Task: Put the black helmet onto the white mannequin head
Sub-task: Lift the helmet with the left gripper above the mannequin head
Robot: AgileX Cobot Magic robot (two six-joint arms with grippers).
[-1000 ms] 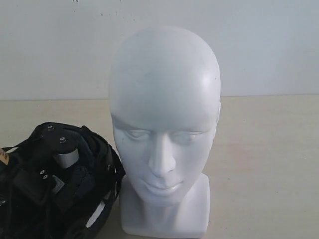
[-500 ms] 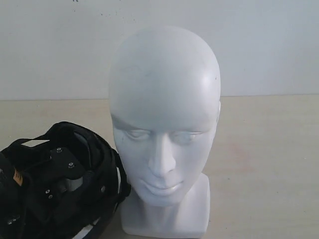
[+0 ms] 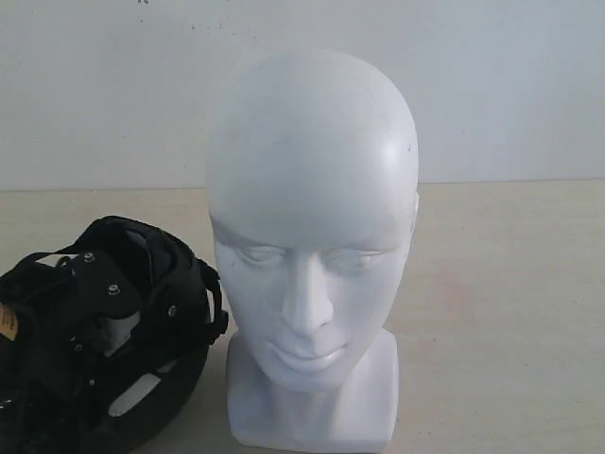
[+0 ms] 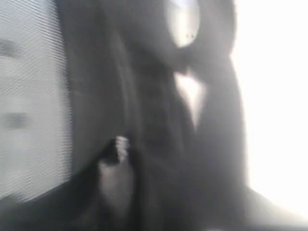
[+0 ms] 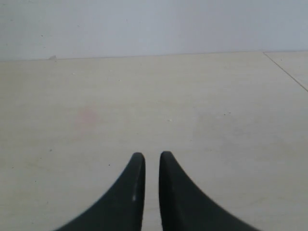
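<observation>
White mannequin head (image 3: 312, 218) is standing upright on its square base mid-desk, well forward of the far edge where the pale desk (image 3: 501, 312) is meeting a plain white wall (image 3: 510, 85). It is facing the exterior camera and its crown is sitting bare. Black helmet (image 3: 142, 416) is lying toward the desk's left side, just beside the head's base and level with the jaw and neck; whether its rim is touching the base is not clear. The helmet is sitting with its open side turned up and toward the camera, showing dark padding, straps and a pale strip low inside. Left tool (image 3: 102, 301) is reaching down into that opening, showing as a dark bracket with small screws against the dark lining. Its fingers are blending into the lining, and the left wrist view is giving only blurred black shapes against a bright background, so I cannot tell whether this tool is open, closed or gripping the helmet. Right tool (image 5: 152, 155) is hovering over bare desk, well apart from both things, its two dark fingertips drawn together with only a thin slit showing and nothing between them.
</observation>
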